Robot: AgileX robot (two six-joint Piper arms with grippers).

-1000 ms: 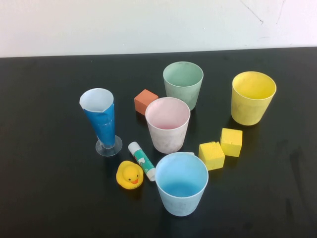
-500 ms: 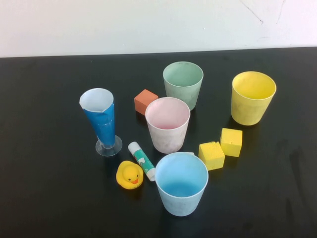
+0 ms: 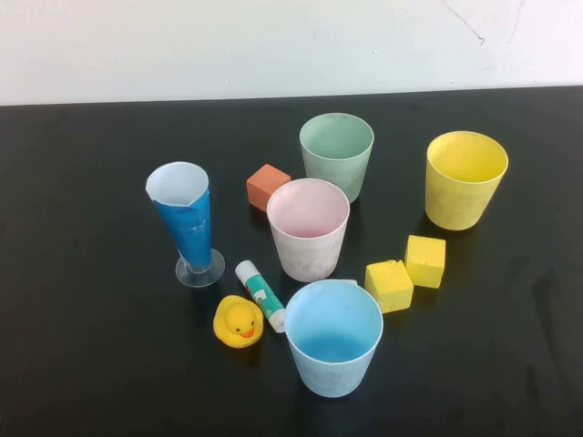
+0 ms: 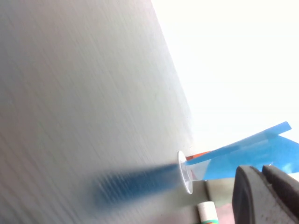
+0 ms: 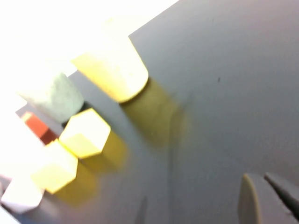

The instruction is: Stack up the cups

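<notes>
Four cups stand upright and apart on the black table (image 3: 91,346) in the high view: mint green cup (image 3: 337,155) at the back, yellow cup (image 3: 465,182) at the right, pink cup (image 3: 308,232) in the middle, light blue cup (image 3: 333,341) nearest. Neither arm shows in the high view. My left gripper (image 4: 262,169) appears only in its wrist view, shut and empty, well above the table beside the tall blue glass (image 4: 233,158). My right gripper (image 5: 261,176) appears only in its wrist view, shut and empty, over bare table short of the yellow cup (image 5: 112,70) and green cup (image 5: 53,95).
A tall blue glass (image 3: 187,223) with a clear foot stands at the left. A rubber duck (image 3: 239,321) and a glue stick (image 3: 260,294) lie left of the blue cup. Two yellow cubes (image 3: 389,285) (image 3: 425,261) sit right of the pink cup, an orange cube (image 3: 268,186) behind it.
</notes>
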